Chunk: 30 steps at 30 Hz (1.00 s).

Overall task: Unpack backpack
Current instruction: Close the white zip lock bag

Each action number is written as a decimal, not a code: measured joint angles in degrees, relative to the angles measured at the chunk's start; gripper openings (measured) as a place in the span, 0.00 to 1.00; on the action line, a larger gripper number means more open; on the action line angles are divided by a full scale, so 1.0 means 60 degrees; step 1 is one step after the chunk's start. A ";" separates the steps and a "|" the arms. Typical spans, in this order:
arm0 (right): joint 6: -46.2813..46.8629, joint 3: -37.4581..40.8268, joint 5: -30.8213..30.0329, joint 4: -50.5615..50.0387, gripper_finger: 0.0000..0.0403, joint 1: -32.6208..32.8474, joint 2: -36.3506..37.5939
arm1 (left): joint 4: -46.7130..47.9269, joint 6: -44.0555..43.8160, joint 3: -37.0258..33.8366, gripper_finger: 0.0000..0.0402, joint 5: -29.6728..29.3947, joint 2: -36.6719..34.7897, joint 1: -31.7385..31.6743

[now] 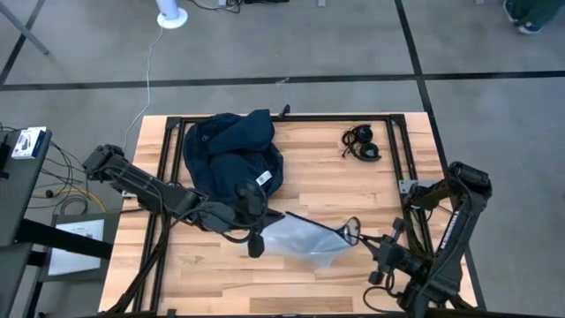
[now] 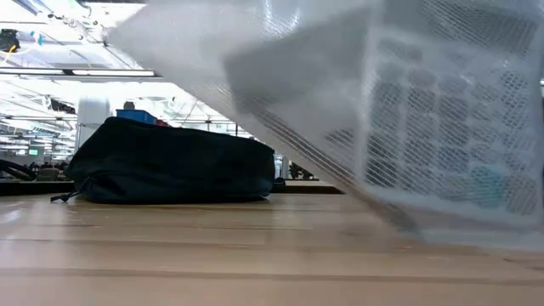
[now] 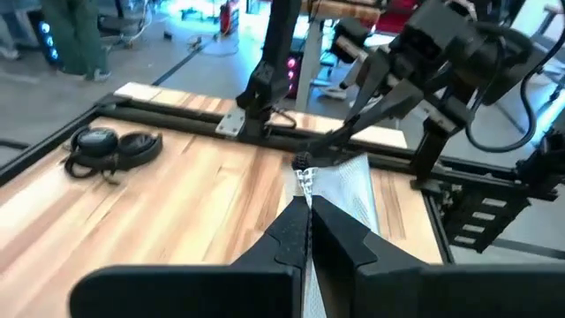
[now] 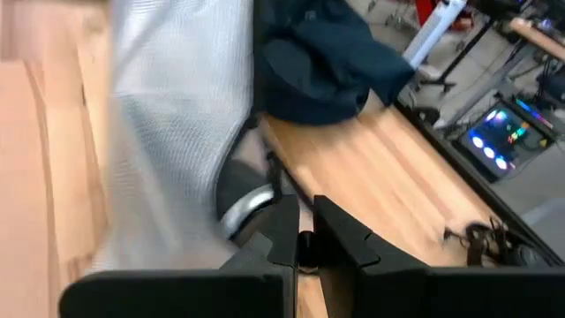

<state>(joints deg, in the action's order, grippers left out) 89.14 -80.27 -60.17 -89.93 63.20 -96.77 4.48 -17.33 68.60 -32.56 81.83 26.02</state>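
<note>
The dark navy backpack [image 1: 234,155] lies on its side at the far left of the table, also seen in the low view [image 2: 170,166]. A white mesh pouch [image 1: 305,237] with a black loop [image 1: 351,231] at its right end hangs between my two grippers, just above the table near its front. It fills the upper right of the low view [image 2: 382,110]. My left gripper [image 1: 258,240] is shut on its left end. My right gripper [image 1: 364,238] is shut at the loop end. My left gripper pinches the pouch's left edge [image 3: 306,196] between its two fingers, reaching level from the table's left. The mesh runs from the fingers toward the other gripper, off the table. My right gripper pinches a small black part [image 4: 305,238] at the pouch's right end between its fingertips, coming in from the table's right. The pouch [image 4: 177,132] stretches away from the fingers toward the backpack.
Black headphones [image 1: 362,143] lie at the far right of the table. A black metal frame [image 1: 397,132] runs along the table's far and side edges. Bare wood shows between the backpack and the headphones.
</note>
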 joint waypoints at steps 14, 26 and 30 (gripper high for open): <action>0.0267 0.0000 0.1828 -0.0020 0.02 0.0743 0.0014 | 0.2028 -0.1589 0.0001 0.00 0.0115 -0.0056 0.0083; 0.0659 -0.0016 0.1755 0.0001 0.02 0.1330 0.0978 | 0.2650 -0.2313 0.0000 0.00 0.0041 -0.0056 0.0102; 0.0437 -0.0044 0.1668 -0.0019 0.02 0.1422 0.1466 | 0.2614 -0.2349 0.0001 0.00 0.0051 -0.0056 0.0106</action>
<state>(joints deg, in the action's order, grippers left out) 91.77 -80.53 -50.16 -90.04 71.73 -87.97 20.16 -31.42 68.60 -32.25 81.49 26.65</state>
